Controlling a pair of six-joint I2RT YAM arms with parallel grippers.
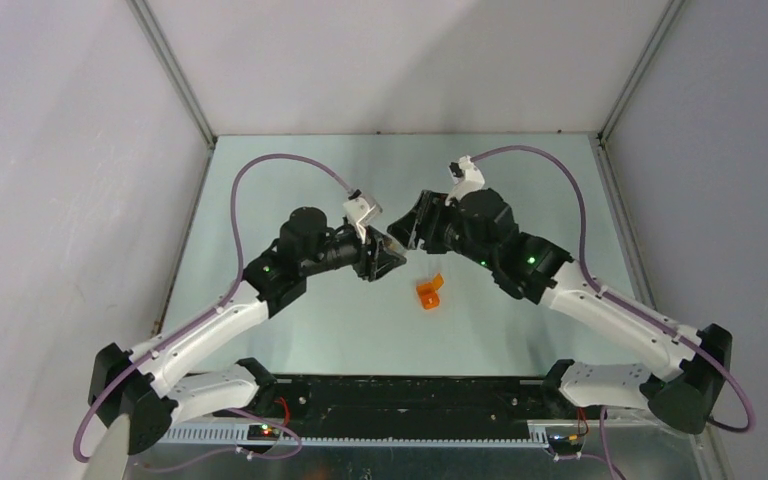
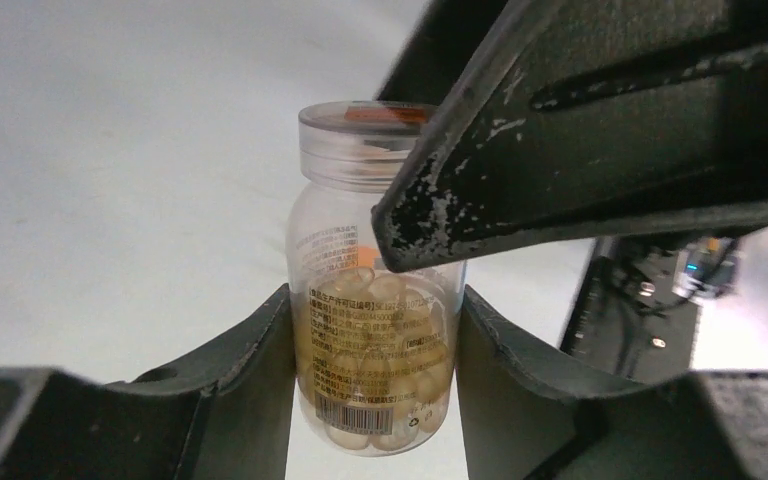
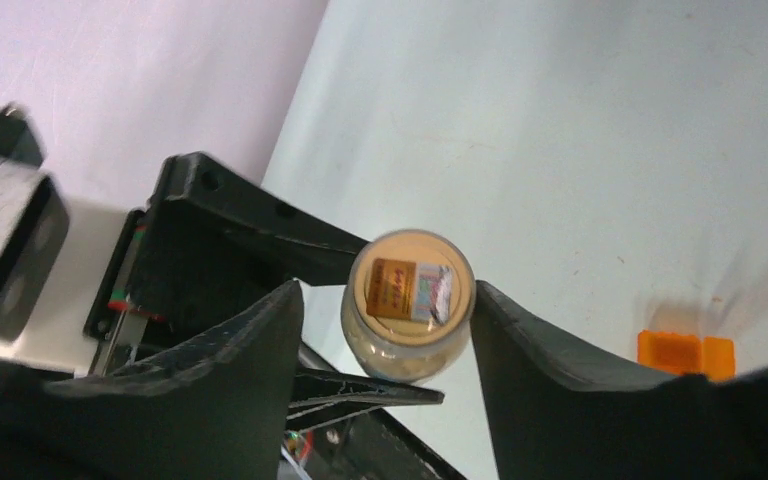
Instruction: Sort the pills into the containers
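Observation:
The pale see-through vial (image 2: pixel 375 330) has a printed label and a clear lid, and it is partly filled with pale yellowish pills (image 2: pixel 355 432). My left gripper (image 2: pixel 375 296) is shut on its body and holds it above the table. My right gripper (image 3: pixel 388 290) is open around the vial's lid end (image 3: pixel 410 290), with a gap on its left side. One right finger (image 2: pixel 600 130) crosses in front of the vial in the left wrist view. In the top view both grippers (image 1: pixel 388 258) (image 1: pixel 408 228) meet mid-table. The orange box (image 1: pixel 429 291) lies on the table just near of them.
The orange box also shows at the right edge of the right wrist view (image 3: pixel 685 355). Grey walls enclose the pale green table (image 1: pixel 290 330) on the left, back and right. The arm bases and a black rail (image 1: pixel 410 395) sit at the near edge.

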